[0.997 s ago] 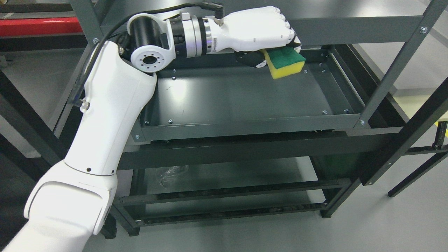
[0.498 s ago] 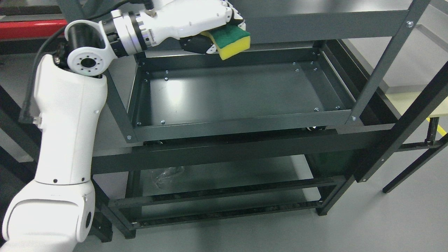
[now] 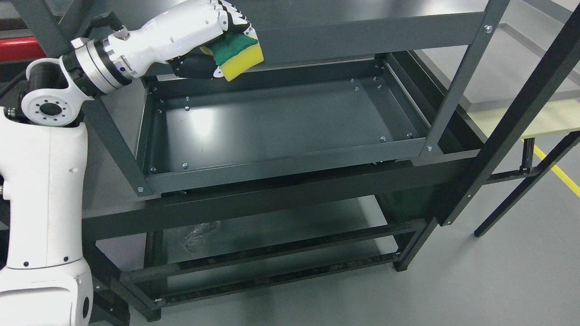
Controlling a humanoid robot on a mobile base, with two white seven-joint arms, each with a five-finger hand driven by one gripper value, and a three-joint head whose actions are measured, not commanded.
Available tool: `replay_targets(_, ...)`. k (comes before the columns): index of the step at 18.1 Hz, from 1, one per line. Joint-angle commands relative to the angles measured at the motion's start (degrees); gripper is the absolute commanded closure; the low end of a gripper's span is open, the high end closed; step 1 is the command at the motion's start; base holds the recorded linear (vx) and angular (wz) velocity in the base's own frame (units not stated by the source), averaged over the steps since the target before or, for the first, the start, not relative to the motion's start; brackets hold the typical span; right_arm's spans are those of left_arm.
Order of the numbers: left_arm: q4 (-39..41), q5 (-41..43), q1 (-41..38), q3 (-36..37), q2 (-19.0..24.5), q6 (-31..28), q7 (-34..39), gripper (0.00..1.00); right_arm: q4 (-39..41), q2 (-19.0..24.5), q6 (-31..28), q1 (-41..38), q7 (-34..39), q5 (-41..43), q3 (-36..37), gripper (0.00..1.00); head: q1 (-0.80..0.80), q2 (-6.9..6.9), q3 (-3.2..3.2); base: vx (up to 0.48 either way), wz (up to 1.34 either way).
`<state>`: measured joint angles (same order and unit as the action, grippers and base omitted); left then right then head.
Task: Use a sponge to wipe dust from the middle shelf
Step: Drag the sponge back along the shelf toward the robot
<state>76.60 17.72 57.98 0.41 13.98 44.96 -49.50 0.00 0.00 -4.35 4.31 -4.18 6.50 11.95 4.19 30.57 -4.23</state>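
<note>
My left hand (image 3: 213,45) is shut on a yellow sponge with a green scrub face (image 3: 238,56), holding it in the air at the upper left. The sponge hangs above the back left corner of the dark grey middle shelf tray (image 3: 281,122), not touching its floor. The white left arm (image 3: 41,190) rises along the left edge of the picture. The tray floor is bare and shiny, with a light glare near its left side. The right arm does not show.
The dark metal rack has a top shelf rail (image 3: 362,31) just behind the sponge and slanted uprights (image 3: 457,77) at the right. A lower shelf (image 3: 272,231) holds a crumpled clear plastic piece (image 3: 199,233). A pale table (image 3: 534,120) stands at the right.
The camera has shifted, so the rack slid left in the picture. My left hand with the sponge has drawn back from the tray's back right toward its back left and lifted.
</note>
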Motion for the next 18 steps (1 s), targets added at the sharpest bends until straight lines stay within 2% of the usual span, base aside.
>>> replay_targets(1, 3.38, -5.33, -2.26, -2.17, -12.98, 0.04, 0.63, 0.97, 1.0, -1.0, -0.04, 0.0, -0.04, 0.0, 0.0, 0.0, 0.0, 0.0, 0.0, 0.005, 0.02)
replay_targets(2, 3.2, -5.15, -2.0, -1.73, -12.98, 0.04, 0.98, 0.98, 1.0, -1.0, -0.04, 0.0, -0.04, 0.0, 0.0, 0.0, 0.0, 0.0, 0.0, -0.002, 0.13)
replay_targets(4, 2.33, -5.15, -1.29, 4.13, -12.98, 0.04, 4.39, 0.98, 1.0, -1.0, -0.04, 0.0, -0.04, 0.0, 0.0, 0.0, 0.0, 0.0, 0.0, -0.002, 0.13)
replay_targets(7, 2.15, -4.8, 2.56, 13.28, -12.98, -0.73, 15.72, 0.98, 1.0, -1.0, -0.04, 0.0, -0.04, 0.0, 0.0, 0.0, 0.0, 0.0, 0.0, -0.006, 0.1)
replay_targets(10, 0.48, -4.89, 8.62, 23.99, -12.98, -7.58, 29.31, 0.99, 1.0, -1.0, -0.04, 0.0, -0.04, 0.0, 0.0, 0.0, 0.0, 0.0, 0.0, -0.004, 0.01)
replay_targets(13, -4.51, -5.32, 17.4, 34.62, -12.98, -17.95, 40.59, 0.98, 1.0, -1.0, -0.04, 0.0, -0.04, 0.0, 0.0, 0.0, 0.0, 0.0, 0.0, 0.0, 0.0)
replay_targets(15, -8.65, -5.15, 23.04, 44.11, -12.98, -22.01, 43.08, 0.99, 1.0, -1.0, -0.04, 0.0, -0.04, 0.0, 0.0, 0.0, 0.0, 0.0, 0.0, 0.0, 0.0)
replay_targets(18, -8.84, -1.57, 25.08, 56.34, -12.98, -24.74, 42.99, 1.0, 1.0, -1.0, -0.04, 0.0, -0.04, 0.0, 0.0, 0.0, 0.0, 0.0, 0.0, 0.0, 0.0)
